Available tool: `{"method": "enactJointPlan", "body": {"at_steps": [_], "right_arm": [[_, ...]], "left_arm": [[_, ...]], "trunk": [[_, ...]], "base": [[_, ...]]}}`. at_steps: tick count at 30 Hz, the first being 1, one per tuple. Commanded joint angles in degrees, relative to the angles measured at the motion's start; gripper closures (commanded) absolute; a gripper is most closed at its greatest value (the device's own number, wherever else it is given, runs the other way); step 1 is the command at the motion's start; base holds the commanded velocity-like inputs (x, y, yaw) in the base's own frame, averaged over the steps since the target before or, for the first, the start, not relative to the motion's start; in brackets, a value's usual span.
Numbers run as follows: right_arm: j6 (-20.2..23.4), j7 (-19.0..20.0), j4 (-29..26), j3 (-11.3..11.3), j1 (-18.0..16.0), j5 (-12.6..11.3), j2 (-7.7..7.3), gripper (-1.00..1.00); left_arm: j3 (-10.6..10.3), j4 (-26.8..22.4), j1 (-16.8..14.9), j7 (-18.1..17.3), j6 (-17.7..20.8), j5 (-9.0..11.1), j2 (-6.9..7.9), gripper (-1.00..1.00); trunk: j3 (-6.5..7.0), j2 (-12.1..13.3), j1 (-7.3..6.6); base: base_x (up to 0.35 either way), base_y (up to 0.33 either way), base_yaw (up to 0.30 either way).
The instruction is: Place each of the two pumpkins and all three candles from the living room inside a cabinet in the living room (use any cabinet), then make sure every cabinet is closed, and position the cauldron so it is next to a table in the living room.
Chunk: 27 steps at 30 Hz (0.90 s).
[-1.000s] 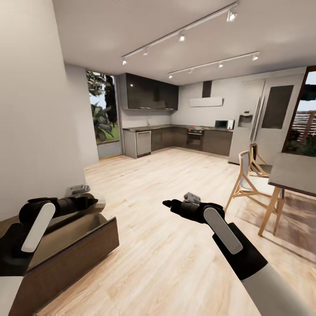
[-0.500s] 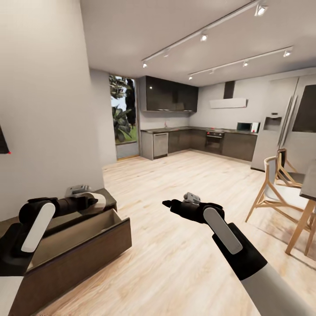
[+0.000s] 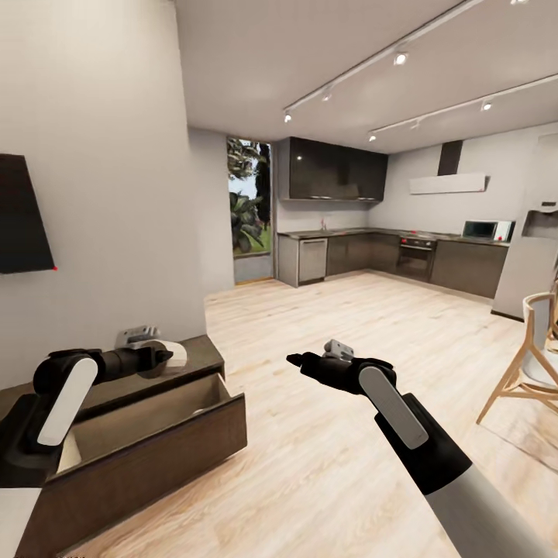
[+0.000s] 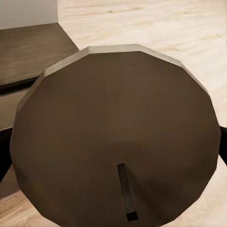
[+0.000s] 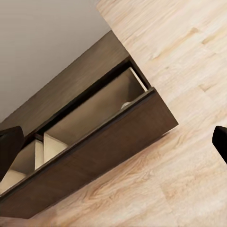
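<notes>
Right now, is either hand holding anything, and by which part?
The left hand holds a candle by its sides, above the open cabinet. The right hand holds nothing.

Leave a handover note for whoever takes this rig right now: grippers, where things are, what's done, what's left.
Left gripper: shut on a candle, held over the cabinet top, beside its open compartment.
Right gripper: open, holding nothing, over bare floor.
Cabinet: one front is pulled out, with a pale rounded shape inside that is too hidden to identify.
Done: compartment opened, one candle in hand.
Left: drop this candle in, stow any other candles and pumpkins not yet inside, close every front, then set the cauldron next to the table.
</notes>
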Motion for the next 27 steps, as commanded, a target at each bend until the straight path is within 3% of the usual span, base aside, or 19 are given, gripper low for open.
{"method": "enactJointPlan", "body": {"at_steps": [1,9,27], "right_arm": [[-0.07,-0.59,-0.1,0.09,-0.06,-0.57,-0.07,-1.0],[-0.07,-0.58,-0.1,0.09,-0.06,-0.57,-0.08,-1.0],[-0.07,-0.6,-0.1,0.18,-0.04,-0.57,-0.08,-1.0]], "left_arm": [[-0.1,-0.03,-0.07,0.67,0.16,0.59,0.02,1.0],[-0.08,-0.07,-0.07,0.67,0.16,0.59,0.02,1.0],[-0.01,-0.13,-0.07,0.74,0.16,0.59,0.02,1.0]], "trunk": [[-0.02,-0.03,0.02],[0.38,-0.03,0.02],[1.32,-0.03,0.02]], "base": [[0.196,-0.187,0.266],[0.134,-0.145,0.264],[0.009,-0.078,0.257]]}}
